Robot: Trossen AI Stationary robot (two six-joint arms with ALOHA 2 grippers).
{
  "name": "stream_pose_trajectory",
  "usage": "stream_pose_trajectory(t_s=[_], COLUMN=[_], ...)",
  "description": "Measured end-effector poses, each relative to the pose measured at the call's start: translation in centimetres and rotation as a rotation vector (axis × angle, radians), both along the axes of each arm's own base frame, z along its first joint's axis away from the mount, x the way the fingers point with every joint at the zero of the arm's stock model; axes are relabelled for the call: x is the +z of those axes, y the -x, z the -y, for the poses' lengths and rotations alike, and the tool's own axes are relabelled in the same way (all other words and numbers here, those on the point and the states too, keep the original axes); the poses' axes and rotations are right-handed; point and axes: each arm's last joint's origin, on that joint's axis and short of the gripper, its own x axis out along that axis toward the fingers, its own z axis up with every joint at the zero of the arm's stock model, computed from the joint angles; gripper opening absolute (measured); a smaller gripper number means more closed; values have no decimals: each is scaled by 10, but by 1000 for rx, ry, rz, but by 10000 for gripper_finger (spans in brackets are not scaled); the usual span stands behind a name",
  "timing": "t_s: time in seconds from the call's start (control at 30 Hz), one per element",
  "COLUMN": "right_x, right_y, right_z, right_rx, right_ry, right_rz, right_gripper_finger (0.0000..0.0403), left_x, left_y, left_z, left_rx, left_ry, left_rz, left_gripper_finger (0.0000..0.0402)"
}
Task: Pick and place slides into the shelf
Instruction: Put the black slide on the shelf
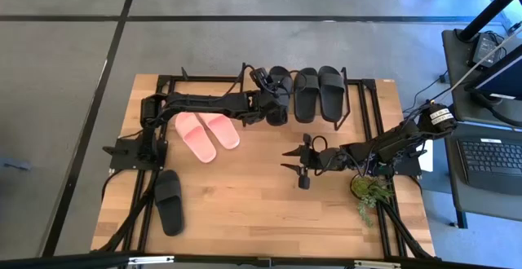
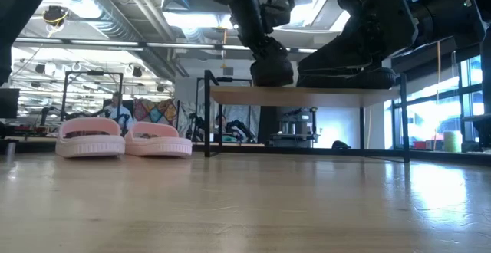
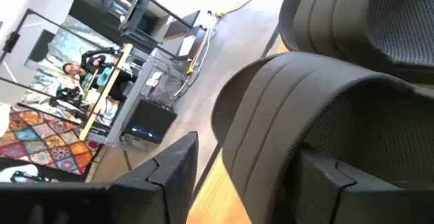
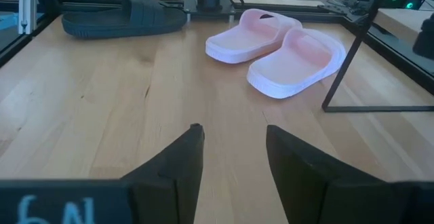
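Three black slides [image 1: 306,92] lie on the shelf [image 1: 359,98], the left pincer [image 1: 276,98] spread around the leftmost one, jaws parting. Lifting off askew could drag that slide from the shelf. Beside the shelf the pink pair [image 1: 207,133] waits on the counter [image 1: 245,196]; the right pincer [image 1: 295,159] hovers half open, near the shelf's front.

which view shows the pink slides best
The right wrist view: the pink slides lie side by side on the table, unobstructed, straps and soles clear. The high view shows them from above, beside the left arm. The low view shows only their ends. The left wrist view misses them.
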Motion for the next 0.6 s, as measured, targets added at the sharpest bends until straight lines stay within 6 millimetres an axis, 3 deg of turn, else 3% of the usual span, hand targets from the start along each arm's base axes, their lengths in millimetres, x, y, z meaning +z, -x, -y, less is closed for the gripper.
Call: stream_pose_trajectory(t_s=[0.6], right_x=[-1], right_y=[0], right_z=[0], right_rx=[0], right_ry=[2], right_rz=[-6], right_gripper_finger=[162], left_x=[0], left_y=[1], left_z=[-3], left_rx=[17], left_ry=[-7], left_rz=[-5], left_gripper_finger=[199])
